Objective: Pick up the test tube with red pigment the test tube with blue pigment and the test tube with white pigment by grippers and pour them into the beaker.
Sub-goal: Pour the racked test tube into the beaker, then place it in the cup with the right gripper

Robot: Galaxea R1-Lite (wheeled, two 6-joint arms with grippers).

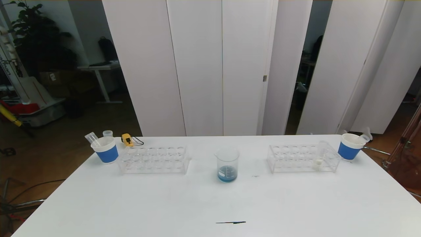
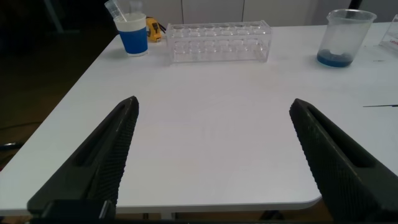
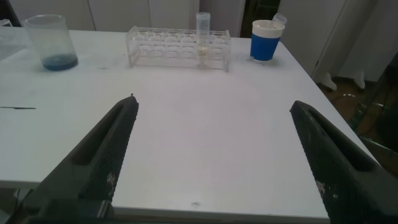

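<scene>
The beaker point(image 1: 227, 163) stands mid-table with a little blue liquid at its bottom; it also shows in the left wrist view point(image 2: 343, 36) and the right wrist view point(image 3: 52, 41). The test tube with white pigment point(image 1: 319, 157) stands upright in the right clear rack point(image 1: 297, 159), also seen as a slim tube point(image 3: 203, 38). The test tubes with red and blue pigment are out of view. My left gripper point(image 2: 213, 101) and right gripper point(image 3: 213, 102) hang open over the table's near edge, empty, far from the racks. Neither shows in the head view.
An empty clear rack point(image 1: 154, 160) sits left of the beaker. A blue-and-white paper cup point(image 1: 106, 149) holding an empty tube stands at the far left beside a yellow object point(image 1: 127, 139). Another cup point(image 1: 350, 146) stands at the far right. A dark streak point(image 1: 231, 223) marks the near table.
</scene>
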